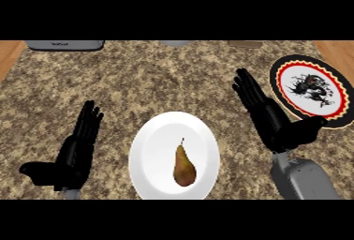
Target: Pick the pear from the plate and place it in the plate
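A brown-green pear lies on a plain white plate at the lower middle of the counter, its stem pointing away from me. A second plate, with a black rim, a red ring and a dark figure on white, sits at the far right. My right hand is open with straight fingers, between the two plates and touching neither. At the white plate's left, my left hand rests open, fingers up, thumb out to the left.
The granite counter has wooden edges at both upper corners. A grey appliance stands at the back left, and two small objects, one grey and one brown, show at the back edge.
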`<state>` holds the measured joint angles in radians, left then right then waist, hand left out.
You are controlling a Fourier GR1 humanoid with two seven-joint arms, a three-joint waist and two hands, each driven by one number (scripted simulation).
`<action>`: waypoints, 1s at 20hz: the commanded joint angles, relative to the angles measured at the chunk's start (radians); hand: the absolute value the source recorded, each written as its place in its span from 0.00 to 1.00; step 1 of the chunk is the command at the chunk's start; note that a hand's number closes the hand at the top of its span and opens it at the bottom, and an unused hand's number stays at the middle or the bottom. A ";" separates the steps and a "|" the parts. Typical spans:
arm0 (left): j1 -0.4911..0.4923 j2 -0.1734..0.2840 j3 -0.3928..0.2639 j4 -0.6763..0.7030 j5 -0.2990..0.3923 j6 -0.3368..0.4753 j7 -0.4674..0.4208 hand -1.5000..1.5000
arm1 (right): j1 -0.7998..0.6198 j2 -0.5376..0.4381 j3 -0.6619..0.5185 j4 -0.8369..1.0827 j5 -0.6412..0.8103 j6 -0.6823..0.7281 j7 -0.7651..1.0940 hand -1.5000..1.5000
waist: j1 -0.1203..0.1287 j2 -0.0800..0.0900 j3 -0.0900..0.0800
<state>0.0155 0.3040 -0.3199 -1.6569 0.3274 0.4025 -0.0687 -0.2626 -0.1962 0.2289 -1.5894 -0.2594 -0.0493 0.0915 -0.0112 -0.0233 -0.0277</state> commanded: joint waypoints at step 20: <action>-0.197 0.111 0.087 0.248 -0.035 -0.140 0.180 0.50 | -0.301 -0.056 0.198 0.687 0.219 0.511 -0.230 0.00 | 0.026 0.028 0.028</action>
<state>-0.1710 0.4312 -0.2326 -1.4195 0.3131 0.2613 0.0997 -0.5045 -0.2551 0.3919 -0.9966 -0.1159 0.4011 -0.0831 0.0141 0.0070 0.0000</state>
